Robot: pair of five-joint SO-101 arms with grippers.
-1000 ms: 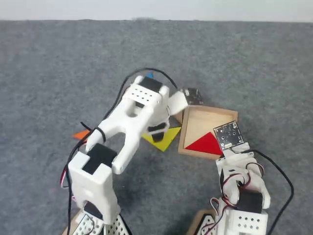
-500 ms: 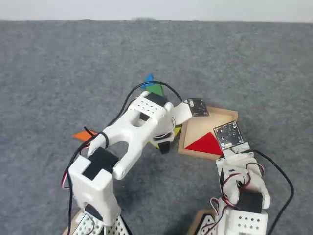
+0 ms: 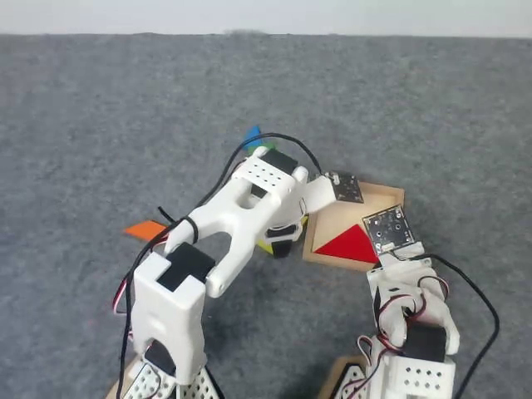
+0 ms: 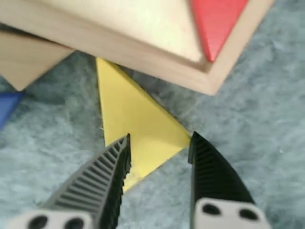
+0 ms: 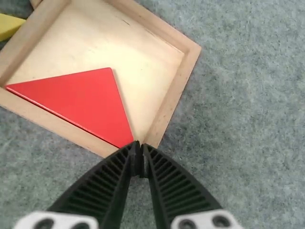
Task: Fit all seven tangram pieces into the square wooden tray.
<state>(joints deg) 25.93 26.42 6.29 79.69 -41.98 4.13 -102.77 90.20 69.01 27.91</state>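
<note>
Left end effector [image 4: 159, 141] released, astride flat yellow triangle [image 4: 126, 109]; I'd drop flush to bench [image 4: 267, 119], pinch edges, avoid square wooden tray [image 4: 143, 51].

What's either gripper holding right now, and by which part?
Nothing. The left gripper is open, straddling a corner of the yellow triangle; the right gripper is shut, empty.

- Right wrist view: yellow triangle [image 5: 9, 24] cut off by frame edge, and one tray [image 5: 176, 90] corner too.
- High view: left arm [image 3: 241, 216] covers most of yellow triangle; green piece [image 3: 267, 147] just a sliver, shape unclear.
- Left wrist view: blue piece [image 4: 6, 109] and red triangle [image 4: 217, 19] cut off at edge.
</note>
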